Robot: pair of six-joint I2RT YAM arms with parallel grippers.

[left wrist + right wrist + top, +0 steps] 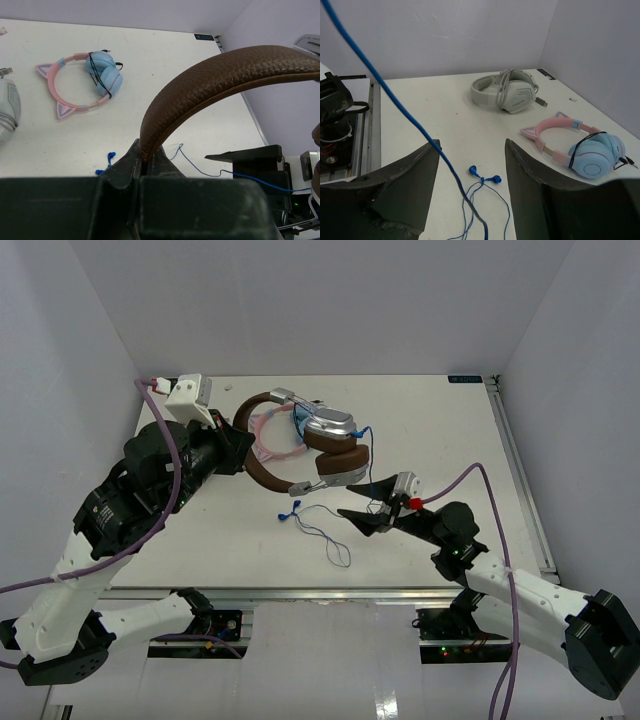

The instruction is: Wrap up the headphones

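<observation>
Left jaws: clamped on the dark brown headband of the silver-cupped over-ear headphones (335, 430), held above the white desk (440, 430).
Right jaws: apart, gripping nothing; the thin blue cable (395, 95) slants between them.
Left arm (150, 480): bent high, wrist pointing right.
Right arm (480, 560): stretched low toward centre.
Around: pink cat-ear headphones (85, 82); grey-white headphones (507, 92).

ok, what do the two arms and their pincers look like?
Both match: white lower links, black joint housings. The left arm trails a purple cable and carries a white wrist block; the right arm has its own purple cable and a pale wrist block with a red spot. The left pincer and right pincer have dark matte wedge-shaped fingers.
</observation>
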